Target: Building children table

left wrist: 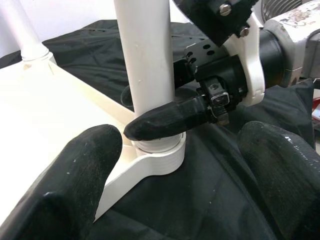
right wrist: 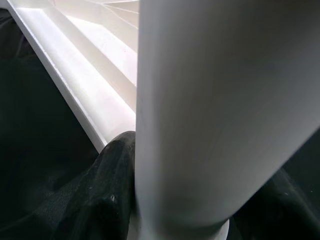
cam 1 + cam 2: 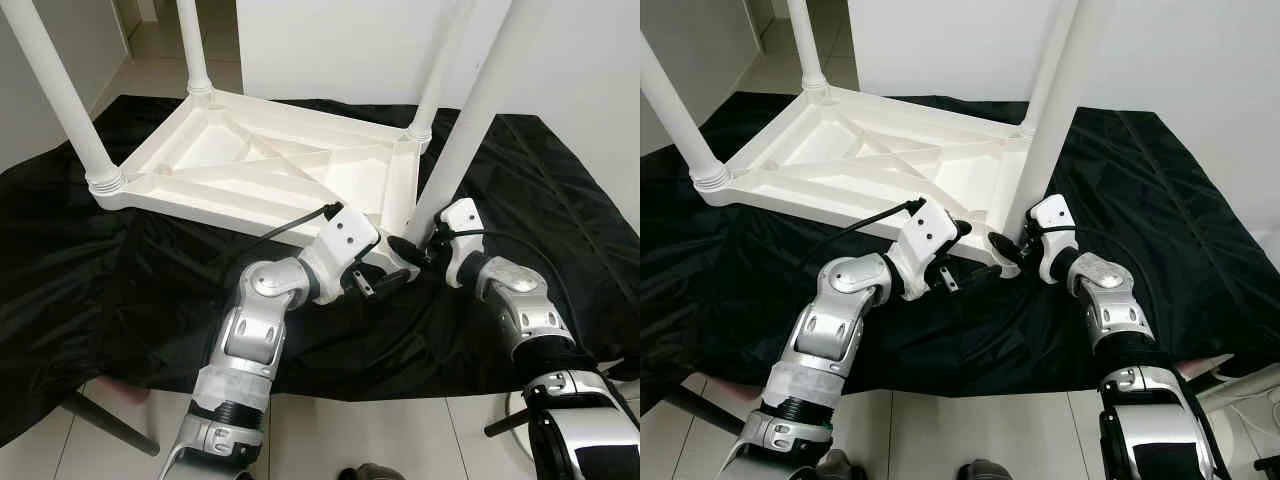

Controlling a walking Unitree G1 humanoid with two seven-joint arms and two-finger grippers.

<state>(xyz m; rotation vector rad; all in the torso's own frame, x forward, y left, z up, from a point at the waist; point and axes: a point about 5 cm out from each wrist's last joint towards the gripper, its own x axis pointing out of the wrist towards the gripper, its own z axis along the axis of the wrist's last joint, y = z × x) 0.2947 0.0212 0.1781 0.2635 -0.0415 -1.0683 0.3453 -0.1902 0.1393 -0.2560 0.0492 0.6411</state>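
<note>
Left eye view: the white table (image 3: 270, 165) lies upside down on a black cloth (image 3: 90, 250), legs pointing up; both grippers meet at its near corner.
Right eye view: the right gripper (image 3: 1008, 246) is clamped around the near leg (image 3: 1045, 140) just above its socket.
Left wrist view: the left gripper (image 1: 175, 165) is spread wide, fingers (image 1: 75, 175) apart before the socket.
Right wrist view: a black finger (image 2: 107, 190) presses the leg's side.
</note>
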